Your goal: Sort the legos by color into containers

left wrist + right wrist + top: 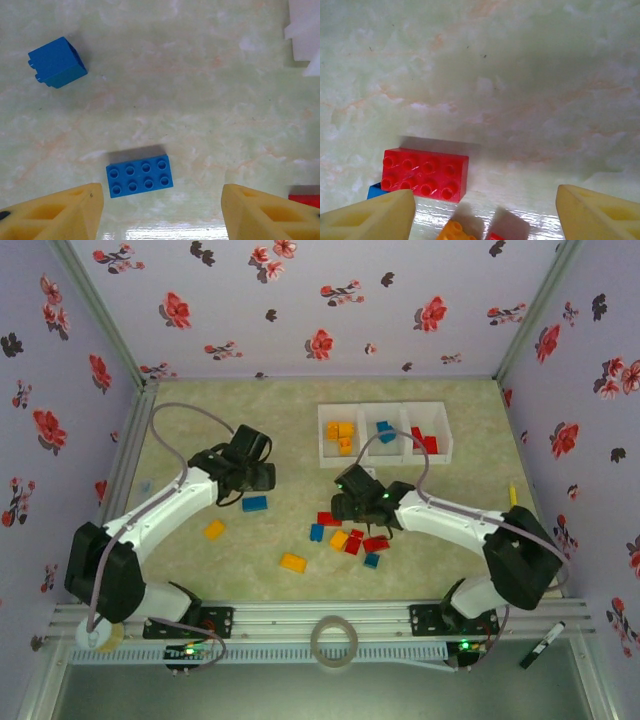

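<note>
A white three-compartment tray (384, 406) holds orange-yellow legos (342, 433) on the left, a blue one (385, 430) in the middle and red ones (424, 439) on the right. My left gripper (255, 480) (162, 212) hangs open well above a blue two-by-four lego (254, 503) (139, 176), which lies ahead of its fingers and nearer the left one. My right gripper (350, 505) (485, 220) is open over a loose cluster, with a red two-by-four lego (425, 174) by its left finger and an orange lego (454, 232) low between the fingers.
Loose legos lie mid-table: red (329, 519), blue (316, 532), orange-yellow (339, 539). Two more orange-yellow legos sit apart (214, 529) (293, 562). A small blue lego (56, 62) lies farther out. A tape roll (334, 641) and a marker (545, 644) rest on the near rail.
</note>
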Robot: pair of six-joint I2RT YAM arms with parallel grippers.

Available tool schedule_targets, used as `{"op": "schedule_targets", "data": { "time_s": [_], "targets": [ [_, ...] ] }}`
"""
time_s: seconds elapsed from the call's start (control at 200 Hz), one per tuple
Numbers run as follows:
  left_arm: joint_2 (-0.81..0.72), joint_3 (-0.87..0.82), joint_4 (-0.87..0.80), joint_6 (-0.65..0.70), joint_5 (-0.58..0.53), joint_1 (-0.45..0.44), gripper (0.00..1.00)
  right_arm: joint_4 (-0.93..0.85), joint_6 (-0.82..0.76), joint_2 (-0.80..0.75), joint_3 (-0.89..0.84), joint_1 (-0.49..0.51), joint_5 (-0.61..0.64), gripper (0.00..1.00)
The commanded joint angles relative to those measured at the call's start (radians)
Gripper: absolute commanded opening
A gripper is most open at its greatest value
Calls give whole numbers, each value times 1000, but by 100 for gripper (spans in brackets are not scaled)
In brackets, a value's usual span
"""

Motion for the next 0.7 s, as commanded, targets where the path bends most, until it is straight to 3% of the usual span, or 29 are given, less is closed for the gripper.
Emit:
{"op": "schedule_targets", "data": {
  "time_s": [0.0, 0.11, 0.695],
  "targets": [
    [-35, -27, 3, -10, -19, 11, 64, 27, 85, 59, 63, 28, 61, 77],
    [-56, -43, 11, -7, -10, 15, 65, 40, 84, 108, 94, 58, 69, 83],
    [-151, -96, 5, 0, 4, 29, 66, -32, 128, 322, 219, 114, 93, 83]
  ]
}}
